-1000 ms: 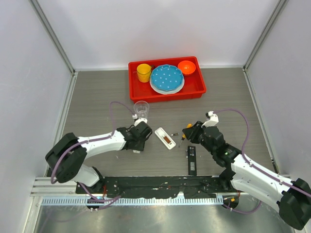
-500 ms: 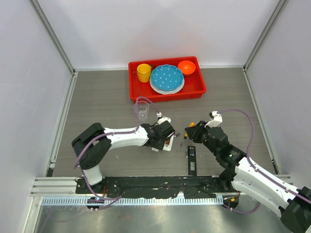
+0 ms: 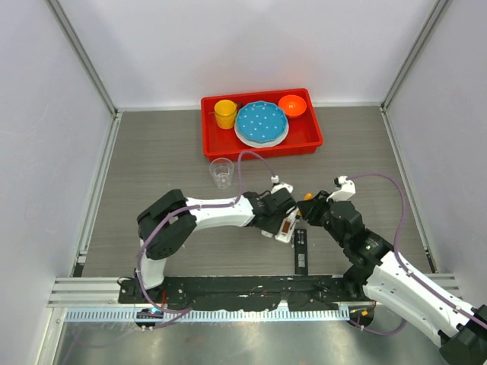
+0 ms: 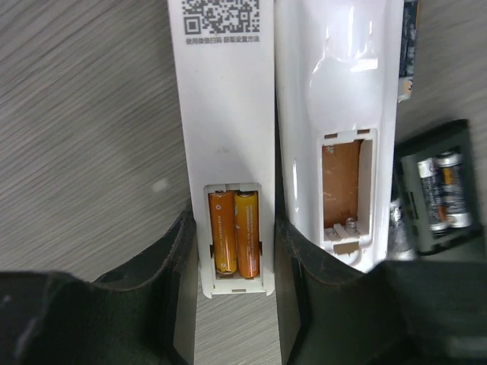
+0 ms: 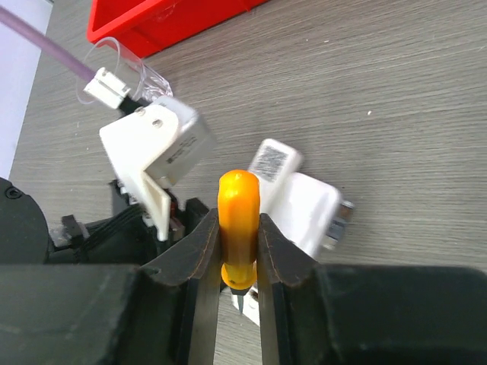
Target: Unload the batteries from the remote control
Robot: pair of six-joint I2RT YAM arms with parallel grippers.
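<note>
Batteries [image 4: 234,234]: two orange cells lie side by side in the open compartment of a slim white remote [image 4: 224,114]. The remote sits near the middle of the table [image 3: 152,160], a little right of centre. The left gripper [image 4: 233,262] clamps this remote, with a finger pressed on each long side at the compartment end. The remote is held low, at the table top.

Just beside it lies a wider white remote [image 4: 338,76], whose open compartment shows a brown floor. One corner is covered by a finger, and the far ends of both white remotes are cut off. A small bluish part at its edge is too unclear to name. Beyond it a black remote [image 4: 437,152] holds two more cells [image 4: 441,190], dark with silver ends. It is cropped by the frame edge and partly hidden behind the gripper.

From above, the left gripper partly covers the white remotes, and no batteries show there. The black remote lies just near and right of it.

The right gripper [image 5: 238,220] is closed on the orange handle of a screwdriver [image 5: 239,194], right of the left gripper. The tip is mostly hidden between the fingers.

A clear cup [image 3: 221,172] stands to the far left, near a red tray [image 3: 304,144].
</note>
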